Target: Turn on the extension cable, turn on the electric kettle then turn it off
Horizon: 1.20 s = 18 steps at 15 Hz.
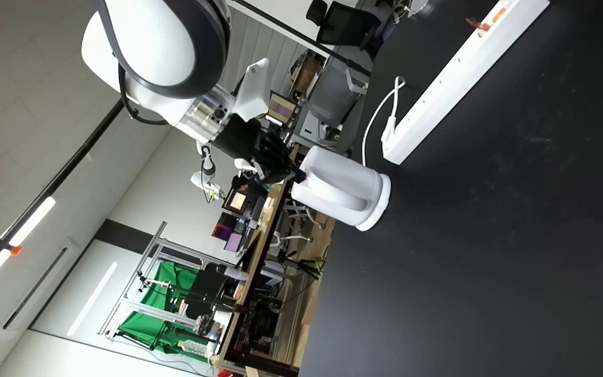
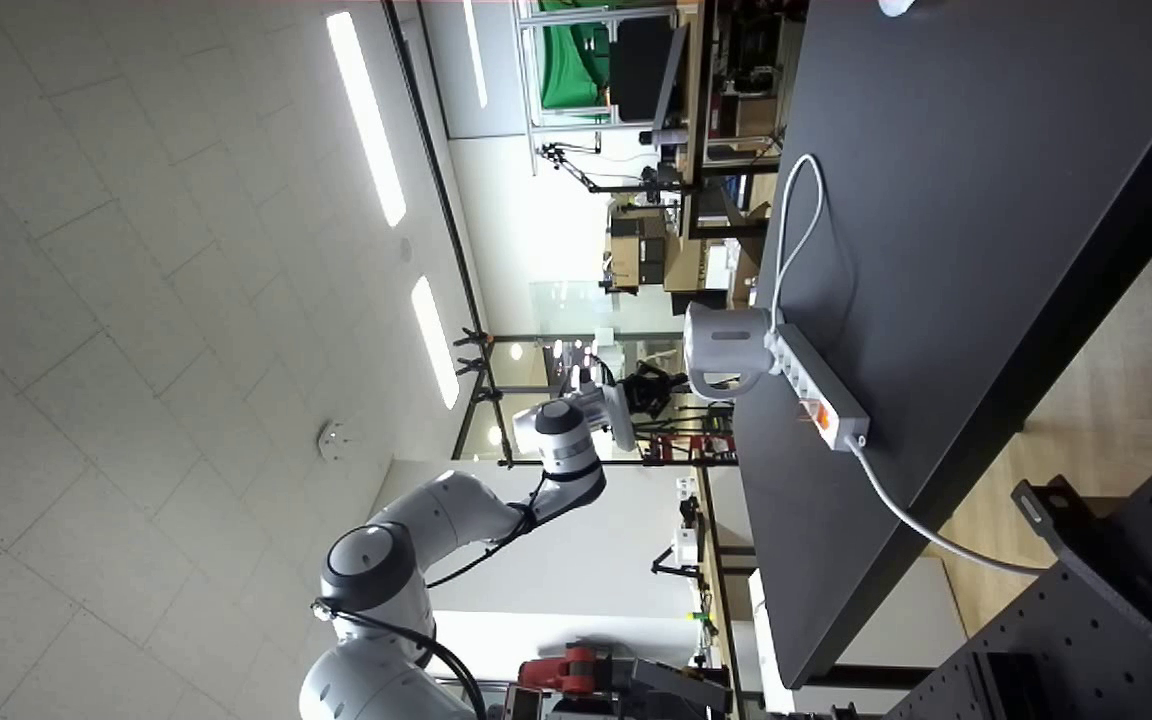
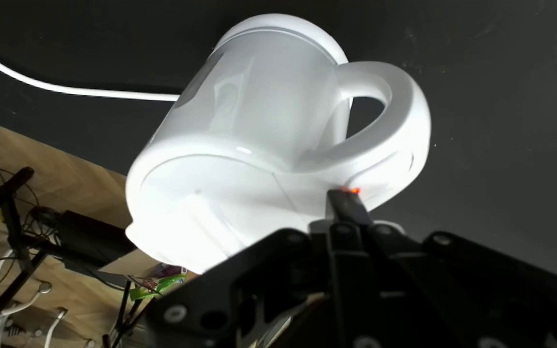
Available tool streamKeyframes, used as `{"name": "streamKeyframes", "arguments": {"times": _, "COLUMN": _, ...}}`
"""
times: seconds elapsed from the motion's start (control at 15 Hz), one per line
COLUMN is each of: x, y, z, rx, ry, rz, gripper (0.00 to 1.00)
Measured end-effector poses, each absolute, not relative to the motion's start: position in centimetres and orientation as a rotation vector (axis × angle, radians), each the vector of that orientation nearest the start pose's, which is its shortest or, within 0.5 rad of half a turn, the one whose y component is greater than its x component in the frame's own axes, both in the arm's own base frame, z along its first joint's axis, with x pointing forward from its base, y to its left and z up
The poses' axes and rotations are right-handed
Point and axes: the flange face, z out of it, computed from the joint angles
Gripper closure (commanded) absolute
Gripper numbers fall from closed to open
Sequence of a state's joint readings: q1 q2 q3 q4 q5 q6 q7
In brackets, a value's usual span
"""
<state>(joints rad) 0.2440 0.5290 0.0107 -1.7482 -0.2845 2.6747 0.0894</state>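
OPERATOR: Which step is in hand?

INSPECTOR: The kettle's control, in my judgement. Your pincer (image 3: 348,205) is drawn narrow, tips together, with nothing seen between them. It points at the top of the handle (image 3: 411,111) of the electric kettle (image 3: 269,101), and an orange-red glow (image 3: 355,190) shows right at the tips. Contact cannot be confirmed.

OPERATOR: And the power strip?

INSPECTOR: The white power strip (image 1: 461,78) lies on the desk (image 1: 464,272), apart from the kettle, which stands upright on its base (image 1: 378,207). A plug (image 1: 389,130) sits at the strip's end nearer the kettle. In an exterior view, the orange switch (image 2: 818,413) shows bright; you may reasonably take the strip as on, though lighting is not proven.

OPERATOR: The next move?

INSPECTOR: If that glow is the kettle's lamp, as I judge, the kettle is on and your switching-off is outstanding. Work the control with the joined tips and watch for the glow to go out. The tips cover the control, so you cannot read its stroke direction from here. Push lightly; excess force could tip the kettle.
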Motion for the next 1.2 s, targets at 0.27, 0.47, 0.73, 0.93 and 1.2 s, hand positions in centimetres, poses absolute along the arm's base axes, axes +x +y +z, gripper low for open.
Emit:
{"name": "streamKeyframes", "arguments": {"times": 0.27, "x": 67.8, "y": 17.7, "z": 32.5, "rx": -3.063, "ry": -0.619, "rz": -0.733, "gripper": 1.00}}
{"name": "streamKeyframes", "arguments": {"times": 0.47, "x": 67.7, "y": 17.5, "z": 34.3, "rx": -3.031, "ry": -0.617, "rz": -0.794, "gripper": 1.00}}
{"name": "streamKeyframes", "arguments": {"times": 0.73, "x": 66.7, "y": 16.4, "z": 35.4, "rx": -3.034, "ry": -0.601, "rz": -0.811, "gripper": 1.00}}
{"name": "streamKeyframes", "arguments": {"times": 0.93, "x": 65.8, "y": 14.9, "z": 35.1, "rx": -3.061, "ry": -0.597, "rz": -0.791, "gripper": 1.00}}
{"name": "streamKeyframes", "arguments": {"times": 1.2, "x": 65.0, "y": 13.4, "z": 35.2, "rx": -3.080, "ry": -0.586, "rz": -0.791, "gripper": 1.00}}
